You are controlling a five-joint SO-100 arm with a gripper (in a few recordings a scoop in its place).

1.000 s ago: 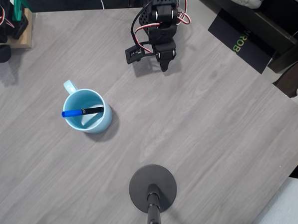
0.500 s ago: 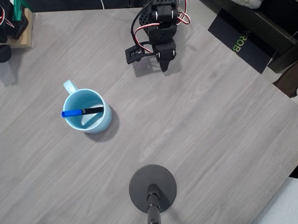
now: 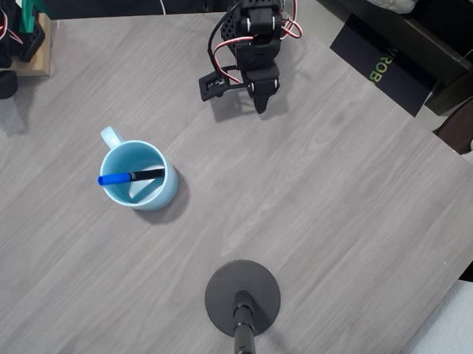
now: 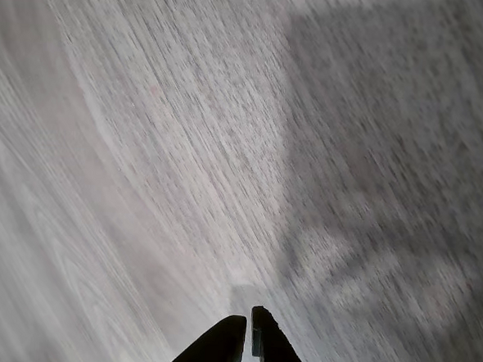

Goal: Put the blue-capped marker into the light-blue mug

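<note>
The blue-capped marker [image 3: 130, 177] leans inside the light-blue mug [image 3: 138, 176] — my hand [image 4: 247, 329], pressed together and empty, should just rest clear.

**Camera layout**

The overhead view looks straight down from high up, taking in most of the table [image 3: 326, 212], with the arm [image 3: 249, 45] at top centre. The wrist view sits very close to the tabletop, angled down past the gripper [image 4: 246, 333] at bottom centre. Both views share the grey wood surface.
</note>
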